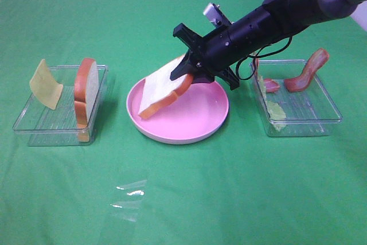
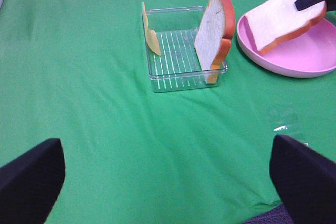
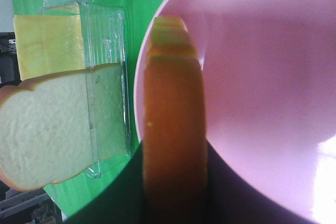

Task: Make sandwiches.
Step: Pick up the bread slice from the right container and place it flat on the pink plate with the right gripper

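Note:
My right gripper [image 1: 184, 72] is shut on a white bread slice with orange-brown crust [image 1: 162, 87] and holds it tilted over the round pink plate [image 1: 195, 121], its low end on or near the plate. The right wrist view shows the slice's crust edge [image 3: 173, 140] between the jaws. A second bread slice [image 1: 86, 89] stands upright in the left clear tray [image 1: 34, 124] with a yellow cheese square [image 1: 46, 84]. The right tray [image 1: 321, 116] holds reddish-pink bacon strips [image 1: 307, 72] and pale green lettuce [image 1: 276, 112]. My left gripper [image 2: 168, 182] is open, above bare cloth.
A green cloth [image 1: 229, 193] covers the table. A small piece of clear film [image 1: 129, 196] lies on the cloth in front of the plate. The right arm [image 1: 275, 15] reaches in from the back right, across the right tray's back corner.

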